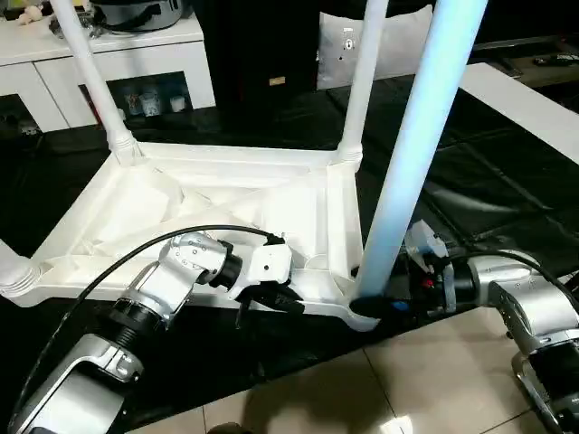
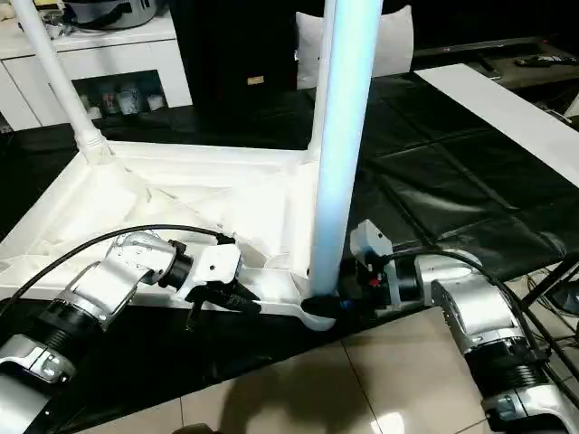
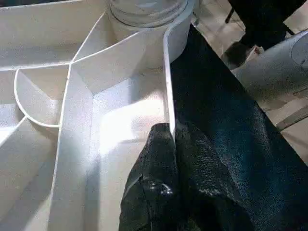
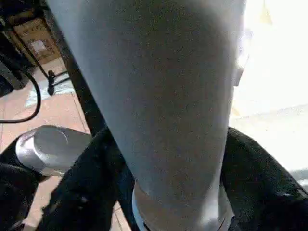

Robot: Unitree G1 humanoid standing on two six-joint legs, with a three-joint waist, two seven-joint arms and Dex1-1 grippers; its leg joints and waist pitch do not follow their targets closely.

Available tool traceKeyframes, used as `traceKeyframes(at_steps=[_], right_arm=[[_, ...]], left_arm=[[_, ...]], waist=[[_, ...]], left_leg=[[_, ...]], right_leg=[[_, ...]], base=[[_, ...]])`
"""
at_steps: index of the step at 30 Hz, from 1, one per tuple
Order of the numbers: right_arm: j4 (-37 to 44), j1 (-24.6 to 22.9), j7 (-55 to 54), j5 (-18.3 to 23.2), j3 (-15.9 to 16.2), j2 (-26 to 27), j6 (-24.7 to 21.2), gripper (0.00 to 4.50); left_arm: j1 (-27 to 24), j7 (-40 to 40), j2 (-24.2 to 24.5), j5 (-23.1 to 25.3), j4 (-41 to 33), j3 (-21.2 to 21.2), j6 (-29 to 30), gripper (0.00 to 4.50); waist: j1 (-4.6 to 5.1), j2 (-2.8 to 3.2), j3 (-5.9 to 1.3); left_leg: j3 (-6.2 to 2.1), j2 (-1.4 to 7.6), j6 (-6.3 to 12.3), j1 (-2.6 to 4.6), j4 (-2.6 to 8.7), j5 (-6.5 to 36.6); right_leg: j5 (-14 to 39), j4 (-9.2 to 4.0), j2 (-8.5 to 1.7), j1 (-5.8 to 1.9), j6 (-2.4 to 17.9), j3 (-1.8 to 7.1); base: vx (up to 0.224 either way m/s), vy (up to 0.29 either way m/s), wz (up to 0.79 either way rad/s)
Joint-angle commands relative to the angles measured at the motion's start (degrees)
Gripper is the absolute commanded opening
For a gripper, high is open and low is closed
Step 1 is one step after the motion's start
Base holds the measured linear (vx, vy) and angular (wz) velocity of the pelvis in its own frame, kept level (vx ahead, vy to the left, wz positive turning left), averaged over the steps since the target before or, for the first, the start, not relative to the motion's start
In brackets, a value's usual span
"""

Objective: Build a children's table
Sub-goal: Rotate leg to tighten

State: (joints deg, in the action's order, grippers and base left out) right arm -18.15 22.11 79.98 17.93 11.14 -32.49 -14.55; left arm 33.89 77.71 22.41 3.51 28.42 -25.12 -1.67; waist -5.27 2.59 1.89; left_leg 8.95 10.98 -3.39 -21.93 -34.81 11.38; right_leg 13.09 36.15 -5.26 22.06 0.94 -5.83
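Note:
The children's table lies upside down on a black mat, its ribbed top (image 1: 226, 194) facing up. Legs stand in the far-left socket (image 1: 90, 72), the far-right socket (image 1: 362, 81) and the near-left corner (image 1: 14, 271). A fourth leg (image 1: 416, 136) stands upright in the near-right corner socket. My right gripper (image 1: 371, 307) holds this leg at its base, one black finger (image 4: 91, 183) on each side, pressed against it. My left gripper (image 1: 276, 303) is shut on the top's near rim (image 3: 168, 86), just left of that corner.
A white cabinet with dark glass doors (image 1: 118, 63) stands at the back left, next to a tall black unit (image 1: 262, 63). A white board (image 1: 534, 104) lies on the mat (image 1: 470, 181) at right. Beige floor tiles (image 1: 407, 380) run along the mat's near edge.

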Motion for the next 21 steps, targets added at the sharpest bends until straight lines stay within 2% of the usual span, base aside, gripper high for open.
traceKeyframes(at_steps=[1,3,4,5,7,9,10,11,12,13,14,15,16,17,18,19,20,21], right_arm=[[0.8,-0.4,1.3,1.0,0.2,-0.6,-0.7,2.68],[0.9,-0.6,1.6,1.2,0.1,-0.5,-1.0,2.63],[0.9,-0.8,1.5,1.3,0.1,-0.3,-0.9,2.36],[0.8,-1.0,1.4,1.3,-0.3,0.1,-0.8,2.36],[0.8,-1.2,1.1,1.9,-1.0,0.7,-1.3,2.23],[0.4,-1.1,-1.3,2.4,-2.0,1.9,-2.3,2.18],[-0.6,-0.6,-3.9,2.1,-2.5,3.3,-2.1,2.14],[-1.4,-0.2,-5.6,1.7,-2.7,4.2,-1.7,2.14],[-3.2,0.9,-8.7,0.8,-2.8,5.9,-1.5,2.14],[-4.6,1.7,-11.3,0.0,-3.0,7.3,-1.4,2.11],[-6.5,2.9,-15.8,-1.1,-3.3,9.5,-1.4,2.11],[-7.6,3.7,-19.2,-2.0,-3.5,11.0,-1.6,2.09],[-8.9,4.6,-24.7,-3.7,-3.6,13.2,-1.4,2.07],[-9.6,5.3,-29.3,-4.9,-4.0,15.0,-1.5,2.07],[-11.4,6.8,-36.4,-5.6,-5.4,18.2,-3.4,2.07],[-12.4,7.6,-39.6,-5.8,-6.3,19.8,-4.8,2.07],[-12.4,7.6,-39.6,-5.8,-6.3,19.8,-4.8,2.07],[-14.1,8.7,-44.4,-6.0,-7.6,22.1,-5.2,2.07]], left_arm=[[0.7,2.8,-0.3,0.6,0.5,-2.4,-1.1,0.0],[0.8,3.0,-0.3,0.5,0.8,-2.4,-1.1,0.0],[0.8,2.9,-0.3,0.6,0.9,-2.4,-0.9,0.0],[0.7,2.7,-0.3,0.7,1.0,-2.4,-0.7,0.0],[0.5,2.5,-0.3,0.8,0.7,-2.2,-0.2,0.0],[-0.2,1.3,-0.5,0.1,-0.8,-1.5,1.9,0.0],[-0.8,0.3,-0.9,-0.5,-2.1,-0.9,4.3,0.0],[-1.1,-0.4,-1.2,-0.9,-2.9,-0.5,5.8,0.0],[-1.4,-1.5,-1.7,-0.9,-3.6,-0.2,7.2,0.0],[-1.6,-2.5,-2.0,-0.9,-4.1,0.1,8.4,0.0],[-2.0,-4.3,-2.8,-0.9,-5.0,0.6,10.5,0.0],[-2.2,-5.7,-3.6,-0.9,-5.6,1.0,12.3,0.0],[-2.3,-8.6,-5.0,-0.7,-6.4,1.7,15.0,0.0],[-2.2,-11.2,-6.4,-0.3,-6.9,2.2,18.1,0.0],[-1.5,-15.8,-9.0,0.6,-7.0,3.0,21.7,0.0],[-1.0,-18.2,-10.3,1.2,-6.9,3.4,23.1,0.0],[-1.0,-18.2,-10.3,1.2,-6.9,3.4,23.1,0.0],[0.0,-22.4,-12.7,1.4,-5.8,4.7,24.5,0.0]], waist=[[0.2,-0.89,-3.65],[0.14,-0.91,-3.66],[0.14,-0.9,-3.62],[0.13,-0.89,-3.65],[0.12,-1.16,-3.55],[0.26,-1.14,-3.46],[0.34,-1.16,-3.44],[0.63,-1.16,-3.21],[0.63,-1.16,-3.21],[1.23,-1.08,-2.81],[1.39,-1.02,-2.76],[2.03,-1.21,-2.5],[1.9,-0.68,-2.39],[3.26,-1.0,-2.18],[3.99,-0.86,-2.27],[4.64,-1.34,-2.33],[4.7,-1.17,-2.41],[5.11,-1.11,-2.48]], left_leg=[[-0.09,2.49,8.29,0.49,3.22,1.3],[-0.08,2.51,8.43,0.52,3.19,1.1],[-0.08,2.49,8.37,0.5,3.21,1.4],[-0.08,2.51,8.29,0.55,3.22,1.5],[-0.04,2.54,7.98,0.5,3.3,2.2],[-0.03,2.53,7.49,0.53,3.43,2.9],[-0.05,2.58,7.22,0.5,3.51,3.1],[-0.01,2.39,6.43,0.33,3.7,4.0],[-0.01,2.39,6.43,0.33,3.7,4.0],[0.08,2.33,4.8,0.49,4.08,6.9],[0.03,2.27,3.97,0.56,4.21,8.1],[0.06,2.09,2.38,0.63,4.41,10.2],[-0.05,1.96,1.76,0.7,4.44,11.0],[-0.3,1.74,0.35,0.27,4.88,12.1],[-0.24,2.03,-0.57,0.78,4.97,13.1],[-0.31,1.88,-0.76,0.68,4.98,13.3],[-0.32,1.79,-0.76,0.82,4.89,13.3],[-0.15,1.77,-0.11,0.87,4.69,13.2]], right_leg=[[-4.0,-3.45,-3.5,-3.27,15.3,3.13],[-4.2,-3.42,-3.51,-3.22,15.4,3.13],[-3.8,-3.45,-3.51,-3.21,15.4,3.1],[-3.5,-3.49,-3.52,-3.21,15.3,3.09],[-2.2,-3.57,-3.61,-3.21,15.1,3.13],[-0.3,-3.79,-3.57,-3.18,14.8,3.1],[0.1,-3.76,-3.6,-3.23,14.7,3.1],[3.2,-4.16,-3.53,-3.23,14.0,2.97],[3.2,-4.16,-3.53,-3.23,14.0,2.97],[7.8,-4.76,-3.54,-2.94,13.4,3.04],[10.0,-4.89,-3.57,-3.01,13.0,3.0],[14.4,-5.27,-3.58,-2.96,11.7,3.01],[17.1,-5.5,-3.69,-2.93,11.0,2.93],[20.7,-5.82,-3.46,-3.3,9.4,2.75],[20.7,-5.9,-3.4,-2.83,9.2,3.06],[20.0,-5.98,-3.28,-2.89,9.5,3.08],[19.8,-5.9,-3.29,-2.83,9.6,3.11],[18.7,-6.03,-3.33,-2.69,10.2,3.31]], base=[[0.0,0.0,0.0],[0.0,0.0,0.0],[0.0,0.0,0.0],[0.0,0.0,0.0],[0.0,0.0,0.0],[0.0,0.0,0.0],[0.0,0.0,0.0],[0.0,0.0,0.0],[0.0,0.0,0.0],[0.0,0.0,0.0],[0.0,0.0,0.0],[0.0,0.0,0.0],[0.0,0.0,0.0],[0.0,0.0,0.0],[0.0,0.0,0.0],[0.0,0.0,0.0],[0.0,0.0,0.0],[0.0,0.0,0.0]])
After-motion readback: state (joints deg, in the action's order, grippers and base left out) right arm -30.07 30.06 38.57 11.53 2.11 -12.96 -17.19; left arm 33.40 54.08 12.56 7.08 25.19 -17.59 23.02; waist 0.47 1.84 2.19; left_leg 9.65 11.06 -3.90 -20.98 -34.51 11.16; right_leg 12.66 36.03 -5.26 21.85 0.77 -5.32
